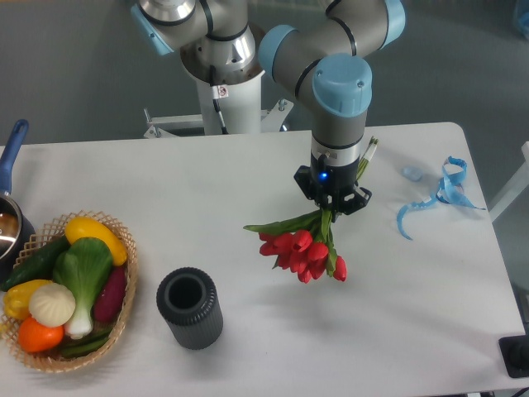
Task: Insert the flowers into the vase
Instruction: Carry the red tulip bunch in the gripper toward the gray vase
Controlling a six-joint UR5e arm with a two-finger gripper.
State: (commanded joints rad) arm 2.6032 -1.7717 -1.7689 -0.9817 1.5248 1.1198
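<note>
The flowers are held up off the bench, right of centre, buds hanging downward and toward the camera, stems running up into the tool. The tool is clenched on the stems just above the leaves; the stem ends poke out past it at upper right. A grip on the stems, not the buds, is likely chosen so the heads are not crushed. With the buds lowest, the bunch is upside down for insertion, so a re-orientation of the wrist is judged to be needed before the stems can go in first.

The vase is stood upright on the bench, well apart from the bunch, lower left of it, mouth open upward and unobstructed. Nothing is inside it as far as can be seen. The transfer is judged not yet done.

Further left, a wicker basket of vegetables is placed near the vase but not touching it. A pot with a blue handle is cut off by the left edge. A blue ribbon is lying on the bench at far right, away from the path to the vase.
</note>
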